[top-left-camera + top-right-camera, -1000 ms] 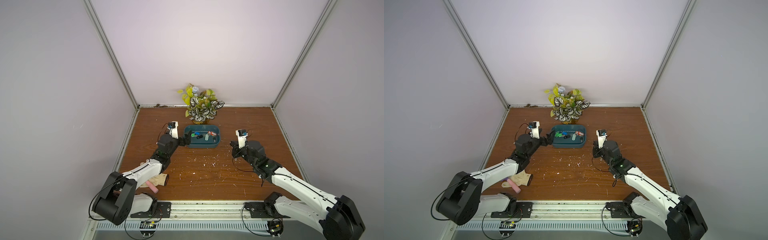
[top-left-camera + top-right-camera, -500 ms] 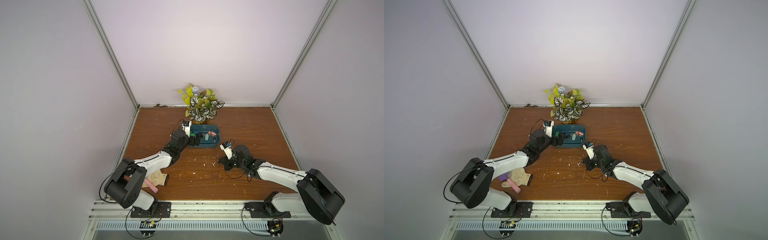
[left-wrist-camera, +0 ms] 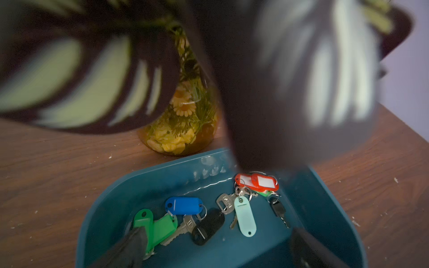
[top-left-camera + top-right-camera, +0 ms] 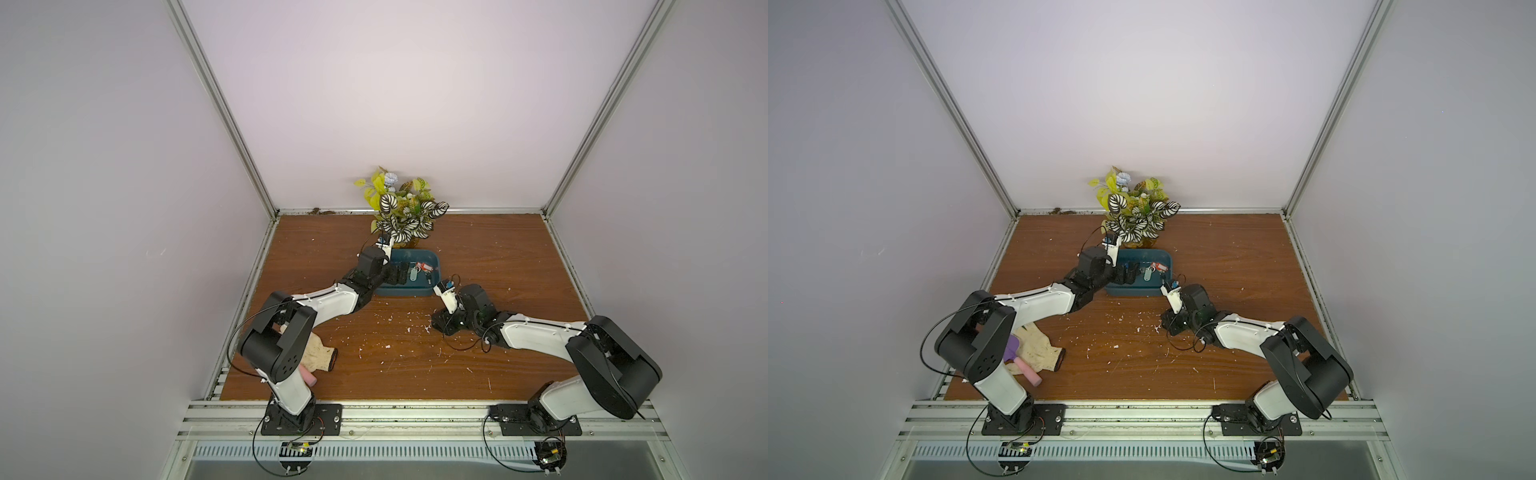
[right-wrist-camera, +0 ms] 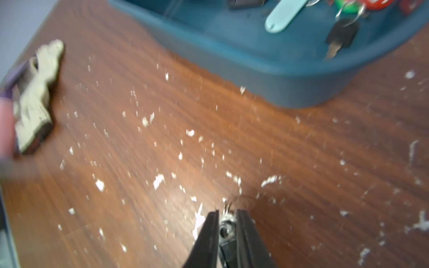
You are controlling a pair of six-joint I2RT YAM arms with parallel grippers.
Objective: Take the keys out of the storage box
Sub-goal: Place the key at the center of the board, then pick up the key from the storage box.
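Jaws: left spread wide, right nearly together.
Left wrist view: keys in storage box under left jaws; only right wrist view shows one key between right jaws, grip unclear.

**Camera placement around the storage box**

In both top views the tabletop is taken from high above its front edge, looking steeply down, with the storage box small and far off; nearly the same scene is shared. The left wrist view is held close above the storage box, faced into it and toward the plant pot just behind. The right wrist view is held low beside the storage box, faced at its outer wall; its interior is shared by both wrist views.
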